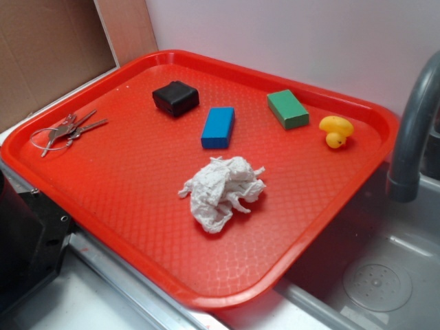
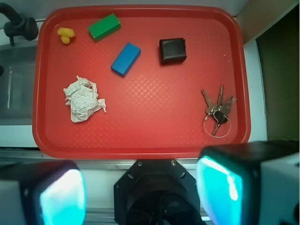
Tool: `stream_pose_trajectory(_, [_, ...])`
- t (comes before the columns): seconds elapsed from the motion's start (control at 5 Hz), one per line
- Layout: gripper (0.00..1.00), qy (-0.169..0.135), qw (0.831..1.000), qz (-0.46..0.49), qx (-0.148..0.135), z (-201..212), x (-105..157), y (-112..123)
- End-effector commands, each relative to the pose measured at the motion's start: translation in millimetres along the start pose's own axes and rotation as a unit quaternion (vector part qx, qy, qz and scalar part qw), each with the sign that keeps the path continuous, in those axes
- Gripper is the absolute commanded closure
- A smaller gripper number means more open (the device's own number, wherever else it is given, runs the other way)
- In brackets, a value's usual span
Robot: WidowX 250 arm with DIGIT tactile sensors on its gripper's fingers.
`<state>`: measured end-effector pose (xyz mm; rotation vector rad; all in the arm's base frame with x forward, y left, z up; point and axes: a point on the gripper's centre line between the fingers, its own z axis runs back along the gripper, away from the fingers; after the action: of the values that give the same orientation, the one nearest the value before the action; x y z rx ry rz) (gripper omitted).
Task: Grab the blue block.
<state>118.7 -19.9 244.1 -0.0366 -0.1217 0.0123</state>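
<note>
hand (image 2: 140,192) is spread wide, well back from the blue block (image 2: 125,58), whose long axis runs diagonally from upper right to lower left in the wrist view

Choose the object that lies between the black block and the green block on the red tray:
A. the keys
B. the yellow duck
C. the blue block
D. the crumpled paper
C: the blue block sits on the tray between the black block and the green block.

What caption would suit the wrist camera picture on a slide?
Open gripper held high above a red tray holding a blue block, green block, black block, duck, keys and crumpled paper.
</note>
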Motion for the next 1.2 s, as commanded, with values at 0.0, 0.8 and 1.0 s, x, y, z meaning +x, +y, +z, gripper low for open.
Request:
stream_pose_trajectory(0.0, [0.00,0.000,1.000,0.000,0.000,0,0,0])
stream_pose_trajectory(0.8, [0.00,-0.022,0.925,0.374,0.065,-149,105,26])
stream_pose_trajectory(1.0, [0.00,-0.022,0.925,0.374,0.065,-149,105,26])
